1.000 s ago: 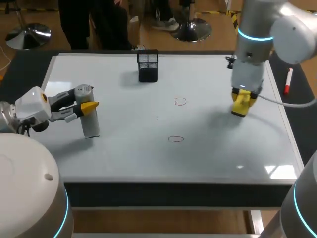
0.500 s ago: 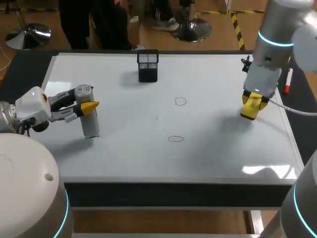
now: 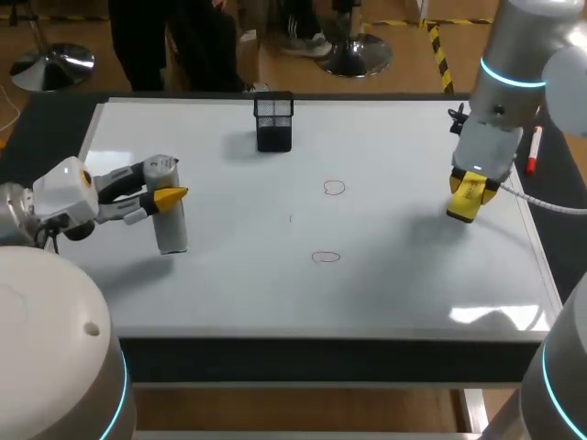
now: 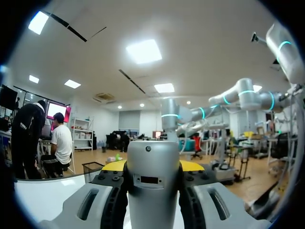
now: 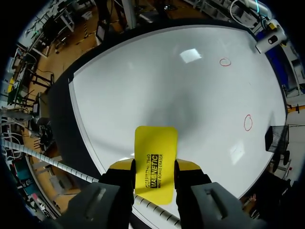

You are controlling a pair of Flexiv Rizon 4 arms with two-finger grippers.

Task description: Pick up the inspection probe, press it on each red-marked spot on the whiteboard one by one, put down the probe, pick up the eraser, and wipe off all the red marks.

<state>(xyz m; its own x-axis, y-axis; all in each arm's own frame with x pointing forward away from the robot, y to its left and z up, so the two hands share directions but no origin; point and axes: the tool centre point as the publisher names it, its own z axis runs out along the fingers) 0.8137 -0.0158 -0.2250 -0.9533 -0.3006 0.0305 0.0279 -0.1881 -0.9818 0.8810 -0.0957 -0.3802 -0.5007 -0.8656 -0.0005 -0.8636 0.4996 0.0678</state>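
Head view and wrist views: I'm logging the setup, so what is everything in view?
whiteboard: one, white, covers the tabletop.
red marks: two, red rings, mid-board.
mesh holder: one, black, board's far edge.
marker: one, red-and-white, beyond board's right edge.
inspection probe: one, grey, upright over board's left.
eraser: one, yellow, over board's right.
left gripper: one, yellow-tipped fingers, shut on the probe.
right gripper: one, yellow-tipped fingers, shut on the eraser.

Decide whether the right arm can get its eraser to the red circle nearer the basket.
Probably yes: only bare whiteboard separates the eraser, held in the right gripper, from that red circle.
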